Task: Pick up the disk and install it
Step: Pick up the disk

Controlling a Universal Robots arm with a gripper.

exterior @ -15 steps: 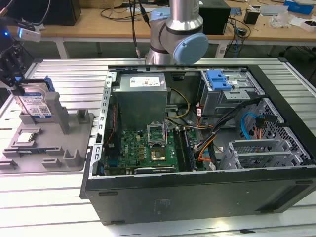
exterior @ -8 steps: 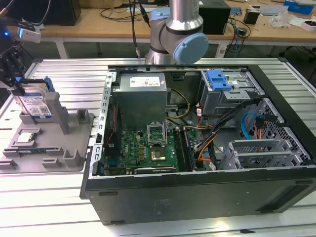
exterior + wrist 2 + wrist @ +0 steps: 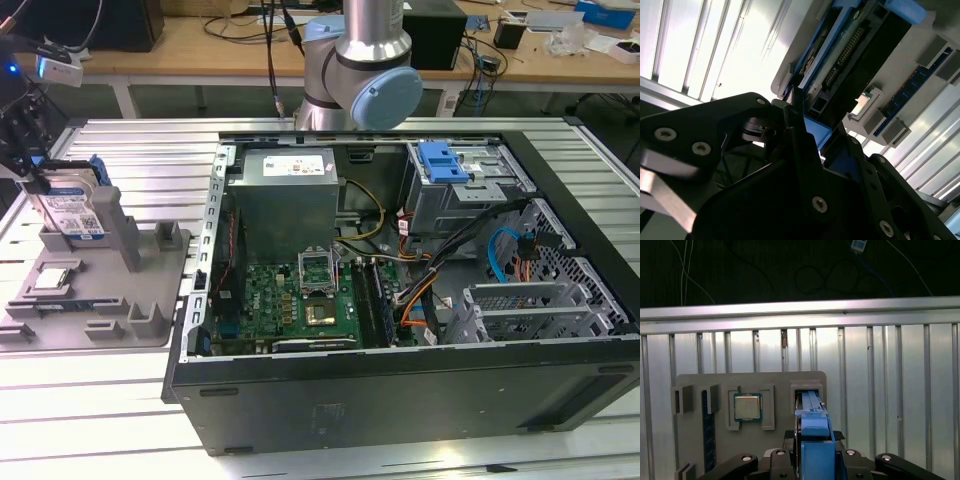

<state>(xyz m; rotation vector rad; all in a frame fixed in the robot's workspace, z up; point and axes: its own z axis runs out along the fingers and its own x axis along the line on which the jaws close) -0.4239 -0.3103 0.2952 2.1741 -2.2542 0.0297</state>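
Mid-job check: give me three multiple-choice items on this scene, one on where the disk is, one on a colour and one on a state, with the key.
1. Where is the disk?
A. At the grey holder, on the exterior view's left of the computer case
B. Inside the computer case
C. On the wooden benches behind

2. What colour is the disk's rail frame?
A. Red
B. Blue
C. Yellow

3. How does the disk stand?
A. Lying flat, label up
B. Leaning against the computer case
C. Upright on its edge

Key:
1 A: the exterior view shows it at the holder, outside the case, with the end effector at it.
2 B: the frame is blue in both wrist views.
3 C: its label faces sideways in the exterior view.
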